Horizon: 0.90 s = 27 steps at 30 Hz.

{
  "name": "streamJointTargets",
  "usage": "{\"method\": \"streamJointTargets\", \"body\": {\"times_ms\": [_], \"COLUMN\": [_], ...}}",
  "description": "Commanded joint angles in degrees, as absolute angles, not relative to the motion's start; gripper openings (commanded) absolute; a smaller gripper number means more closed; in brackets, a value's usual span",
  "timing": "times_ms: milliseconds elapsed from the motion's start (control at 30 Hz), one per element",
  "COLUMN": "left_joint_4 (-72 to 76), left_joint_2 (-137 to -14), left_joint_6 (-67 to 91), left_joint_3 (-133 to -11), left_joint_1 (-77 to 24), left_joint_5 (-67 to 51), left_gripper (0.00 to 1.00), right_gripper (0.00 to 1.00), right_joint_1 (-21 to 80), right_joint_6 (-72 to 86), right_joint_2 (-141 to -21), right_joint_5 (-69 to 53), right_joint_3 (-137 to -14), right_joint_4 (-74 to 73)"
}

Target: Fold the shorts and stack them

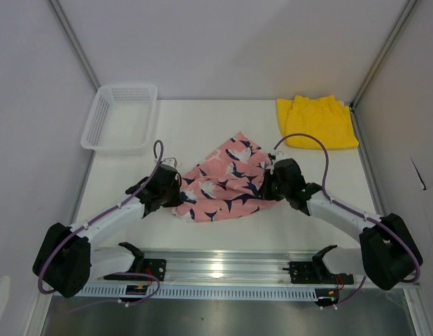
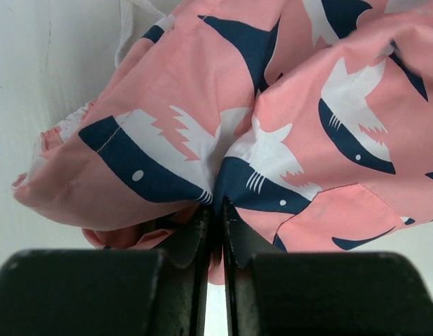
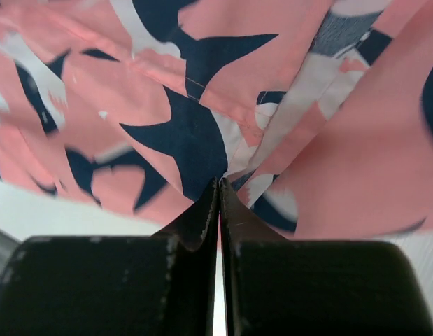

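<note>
left tool (image 2: 215, 210): nearly closed, pinching a fold of pink shorts (image 1: 226, 183). right tool (image 3: 218, 190): shut tight, seemingly nipping the same cloth at its opposite edge. crumpled mid-tabletop (image 1: 216, 122) between both. yellow shorts (image 1: 317, 122) at far right corner, well apart.

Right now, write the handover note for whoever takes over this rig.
Left gripper: fingers shut on the pink shark-print shorts, at their left side.
Right gripper: fingers shut on the same pair, at the right side.
That pair lies crumpled mid-table between the arms. The yellow shorts lie apart at the far right corner, seemingly folded.
Done: both grips are on.
Left: fold the pink pair, then stack the two.
</note>
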<state>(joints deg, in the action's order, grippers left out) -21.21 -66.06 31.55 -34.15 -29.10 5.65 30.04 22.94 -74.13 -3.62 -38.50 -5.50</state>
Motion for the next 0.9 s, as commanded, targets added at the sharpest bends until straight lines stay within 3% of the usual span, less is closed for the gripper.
{"method": "streamJointTargets", "body": {"times_ms": [0, 100, 233, 333, 567, 867], "left_joint_4": [-19.07, -18.11, -16.79, -15.74, -13.45, -13.18], "left_joint_2": [-66.18, -66.53, -67.32, -67.76, -65.74, -63.02], "left_joint_6": [32.17, 32.52, 32.96, 33.05, 32.87, 33.75], "left_joint_3": [-33.14, -32.43, -31.91, -31.29, -27.52, -25.75], "left_joint_1": [-28.83, -28.83, -28.83, -28.92, -29.88, -30.23], "left_joint_5": [5.89, 5.98, 5.8, 5.63, 6.68, 7.21], "left_gripper": [0.13, 0.14, 0.14, 0.14, 0.14, 0.14], "right_gripper": [0.0, 0.02, 0.33, 0.47, 0.58, 0.59], "right_joint_1": [32.16, 32.34, 32.26, 30.59, 26.72, 23.91], "right_joint_6": [25.66, 25.58, 24.17, 23.82, 23.73, 23.73], "right_joint_2": [-67.52, -63.82, -62.14, -63.19, -69.5, -81.82], "right_joint_5": [-3.52, -3.25, -2.29, -5.52, -15.64, -21.36], "right_joint_3": [-34.11, -32.87, -35.59, -37.52, -40.51, -44.47], "right_joint_4": [-10.96, -15.45, -17.49, -15.91, -10.29, -6.24]}}
